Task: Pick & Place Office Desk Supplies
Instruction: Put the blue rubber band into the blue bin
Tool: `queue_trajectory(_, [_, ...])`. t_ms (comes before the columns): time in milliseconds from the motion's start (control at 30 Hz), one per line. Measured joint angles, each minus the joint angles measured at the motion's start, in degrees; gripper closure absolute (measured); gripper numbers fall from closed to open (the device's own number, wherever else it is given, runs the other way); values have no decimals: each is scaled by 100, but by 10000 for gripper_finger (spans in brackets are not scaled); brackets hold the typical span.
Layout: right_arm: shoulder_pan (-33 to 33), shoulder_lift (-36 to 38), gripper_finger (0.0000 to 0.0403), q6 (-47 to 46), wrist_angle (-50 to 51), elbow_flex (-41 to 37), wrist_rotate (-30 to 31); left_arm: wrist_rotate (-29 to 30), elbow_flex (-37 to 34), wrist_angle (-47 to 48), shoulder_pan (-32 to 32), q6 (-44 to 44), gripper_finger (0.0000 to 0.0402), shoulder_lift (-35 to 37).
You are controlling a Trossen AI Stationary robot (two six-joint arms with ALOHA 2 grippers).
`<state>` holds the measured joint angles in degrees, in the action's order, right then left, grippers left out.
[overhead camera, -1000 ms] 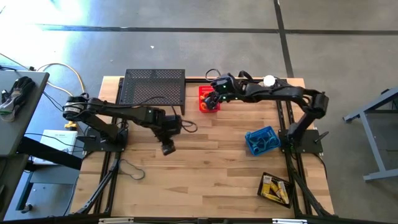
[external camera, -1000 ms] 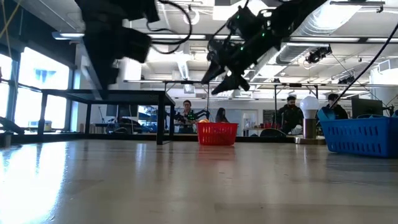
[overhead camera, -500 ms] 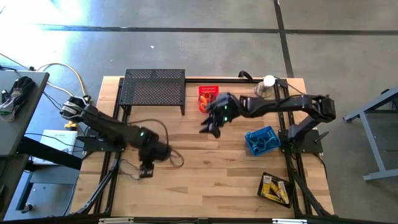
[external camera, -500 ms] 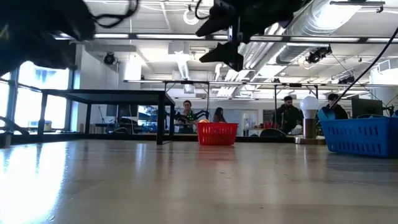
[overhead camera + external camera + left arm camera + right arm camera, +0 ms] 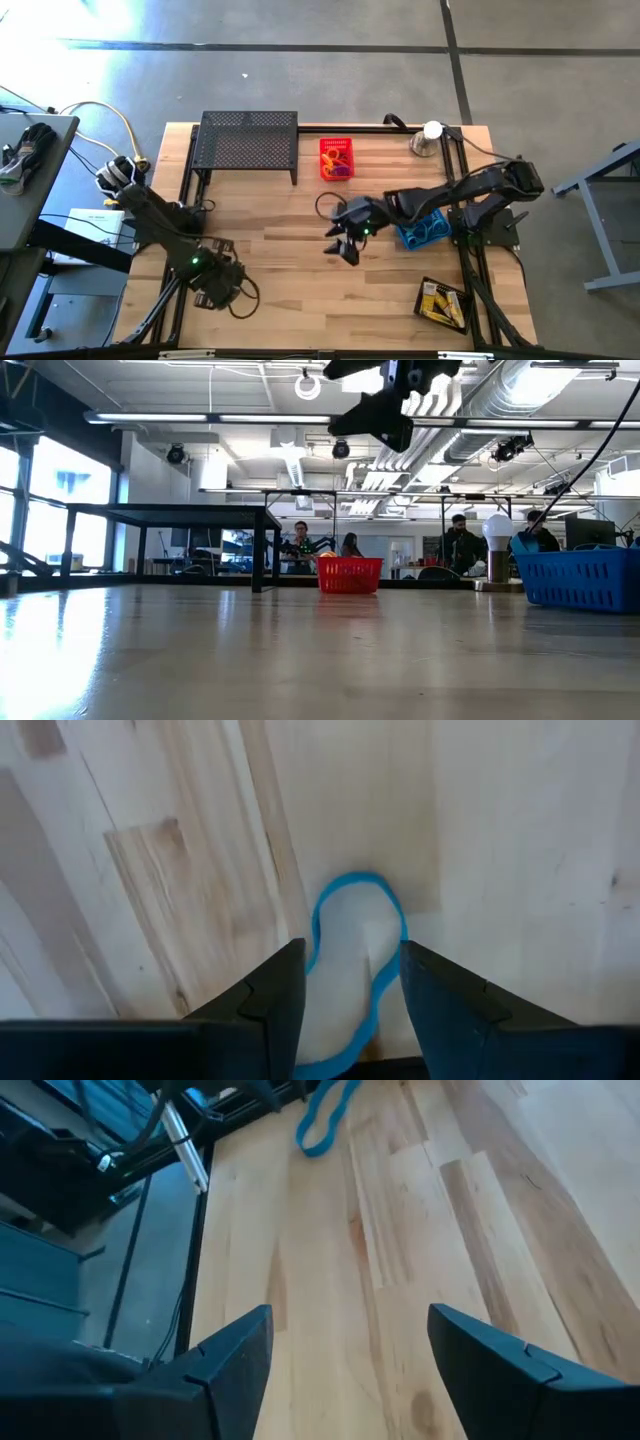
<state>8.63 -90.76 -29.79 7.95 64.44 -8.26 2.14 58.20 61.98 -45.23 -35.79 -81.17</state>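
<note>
A blue band loop [image 5: 352, 895] lies flat on the table near its near left corner; it also shows far off in the right wrist view [image 5: 322, 1122]. My left gripper [image 5: 352, 948] [image 5: 215, 290] points down over it, open, with one finger on each side of the loop. My right gripper [image 5: 350, 1315] [image 5: 340, 248] hangs open and empty above the middle of the table [image 5: 372, 422]. The red basket [image 5: 336, 158] at the far side holds small coloured loops. The blue basket [image 5: 420, 226] holds blue band loops. A black tray [image 5: 442, 301] holds yellow-and-white boxes. My left gripper stands over the blue band loop's near part [image 5: 385, 982] from above, one finger on each side of it. Whether the fingers touch the loop I cannot tell. The loop lies flat on the table.
The black mesh shelf [image 5: 248, 143] stands at the far left. The silver dome with a white ball [image 5: 428, 138] sits at the far right corner. Bare wood [image 5: 300, 300] lies between the two grippers and along the near edge. People sit in the room beyond the table.
My left gripper has swung from the middle of the table toward the near left corner and now hangs over the band loop. My right gripper has moved from above the red basket toward the near edge, to the table's middle.
</note>
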Motion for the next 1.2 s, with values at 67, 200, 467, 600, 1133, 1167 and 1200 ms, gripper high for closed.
queue_trajectory(67, [161, 0, 149, 1, -5, 1, 211, 30, -88, -8, -166, -244, 248, 0])
queue_trajectory(200, [464, 0, 149, 3, -37, 1, 517, 14, -243, -145, -345, -458, 248, -2])
queue_trajectory(467, [917, -50, 149, -42, -125, 1, 1053, 14, -722, -788, -153, -310, 248, -4])
queue_trajectory(600, [1052, -50, 149, -66, -131, 1, 1201, 19, -979, -883, -13, -310, 248, -4])
queue_trajectory(1133, [1103, -50, 149, -215, -137, 1, 1435, 331, -1523, -1424, -105, -111, 248, -7])
queue_trajectory(1167, [1080, -50, 149, -215, -159, 1, 1433, 386, -1526, -1423, -101, -109, 248, -31])
queue_trajectory(1200, [1070, -50, 149, -215, -184, 1, 1430, 402, -1526, -1427, -79, -70, 248, -65])
